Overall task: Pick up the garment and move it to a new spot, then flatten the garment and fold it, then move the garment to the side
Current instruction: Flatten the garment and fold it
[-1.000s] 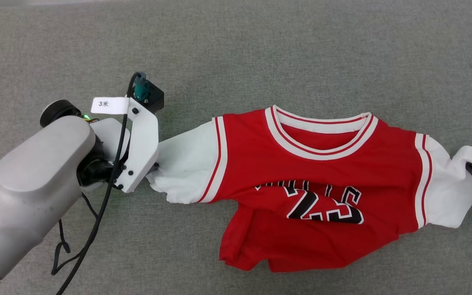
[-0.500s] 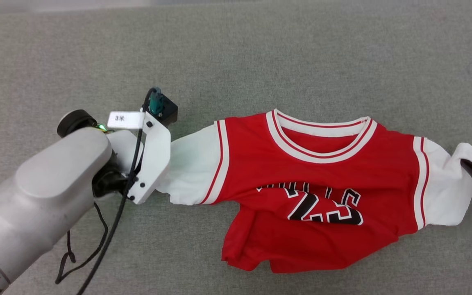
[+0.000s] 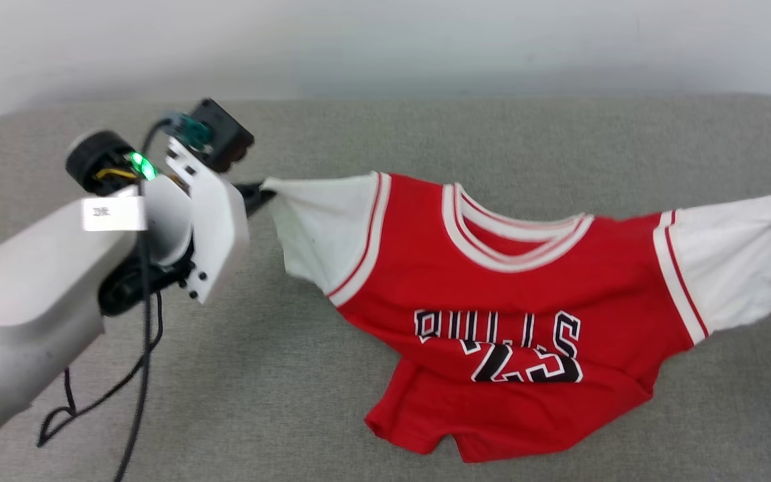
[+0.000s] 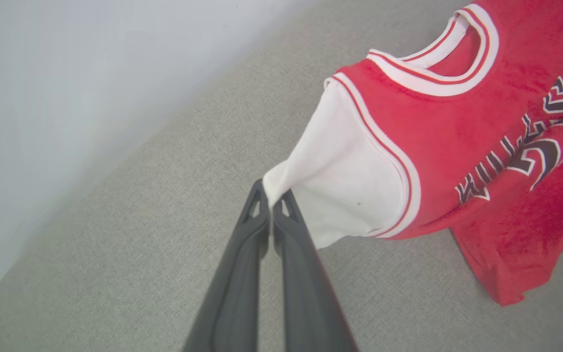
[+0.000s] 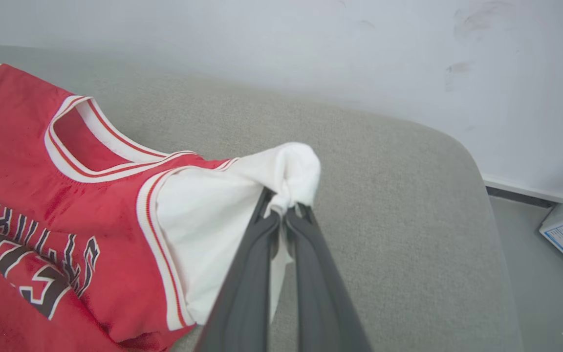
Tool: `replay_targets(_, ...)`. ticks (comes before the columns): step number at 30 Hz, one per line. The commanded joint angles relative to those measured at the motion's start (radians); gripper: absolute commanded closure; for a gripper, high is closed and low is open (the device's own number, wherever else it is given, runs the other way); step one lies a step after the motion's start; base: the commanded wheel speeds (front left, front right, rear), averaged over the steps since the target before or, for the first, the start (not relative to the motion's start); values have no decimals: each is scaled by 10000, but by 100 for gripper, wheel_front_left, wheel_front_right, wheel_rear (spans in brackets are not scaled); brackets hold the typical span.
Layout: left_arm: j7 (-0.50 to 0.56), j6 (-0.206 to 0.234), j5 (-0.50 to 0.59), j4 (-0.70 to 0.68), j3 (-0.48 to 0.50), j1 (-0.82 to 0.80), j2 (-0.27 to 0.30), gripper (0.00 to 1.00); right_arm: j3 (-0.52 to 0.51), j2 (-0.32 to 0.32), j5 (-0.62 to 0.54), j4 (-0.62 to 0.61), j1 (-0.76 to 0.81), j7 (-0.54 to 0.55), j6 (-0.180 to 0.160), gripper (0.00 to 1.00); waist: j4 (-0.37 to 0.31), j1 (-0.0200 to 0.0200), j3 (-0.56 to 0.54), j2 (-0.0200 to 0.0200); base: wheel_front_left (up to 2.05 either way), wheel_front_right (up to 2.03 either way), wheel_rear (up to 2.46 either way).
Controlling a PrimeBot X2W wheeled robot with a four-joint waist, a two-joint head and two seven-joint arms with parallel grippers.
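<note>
The left gripper (image 4: 270,201) has its two dark fingers pressed together on the tip of one white sleeve of the garment (image 4: 438,122), at the centre of the left wrist view. The right gripper (image 5: 284,212) is pinched the same way on the bunched end of the other white sleeve, mid-frame in the right wrist view. In the head view the left gripper sits at upper left and the right one at the far right edge. The garment is strung between them, sleeves and collar raised off the grey padded surface (image 3: 359,127). Its red body sags toward lower centre, with the hem crumpled on the surface. This looks like the pick-up-and-move step. The next move probably calls for both arms to travel together with the sleeves taut, then lower so the hem lays out flat rather than doubled under.
</note>
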Motion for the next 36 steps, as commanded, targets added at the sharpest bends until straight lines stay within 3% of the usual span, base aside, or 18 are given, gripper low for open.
replay_targets(1, -361, 41, 61, -281, 204, -147, 187, 100, -138, -15, -27, -196, 142, -172, -14, 100, 249, 0, -403, 0, 0, 0, 0)
replay_targets(5, -1073, 301, 362, -1179, 593, -310, 698, 100, -419, 29, 19, -694, 142, -373, -14, 100, 395, 0, -716, 0, 0, 0, 0)
replay_targets(14, -1912, 1583, 1079, -3388, 1660, -1039, 1889, 100, -1104, 122, -120, -1852, -421, -567, -14, 100, 655, 0, -1043, 0, 0, 0, 0)
replay_targets(19, -2114, 1971, 1281, -3922, 2191, -1551, 2193, 100, -1316, 48, -165, -2338, -1104, -381, -16, 100, 793, 0, -1027, 0, 0, 0, 0)
replay_targets(29, -2126, 1797, 1146, -3565, 2631, -2561, 1549, 100, -548, -433, -94, -2189, -3238, 84, -14, 100, 1022, 0, -214, 0, 0, 0, 0)
replay_targets(36, -2284, 1567, 1143, -2377, 3082, -3899, 728, 100, 490, -414, -162, -1114, -6121, 164, -14, 100, 1068, 0, 1154, 0, 0, 0, 0)
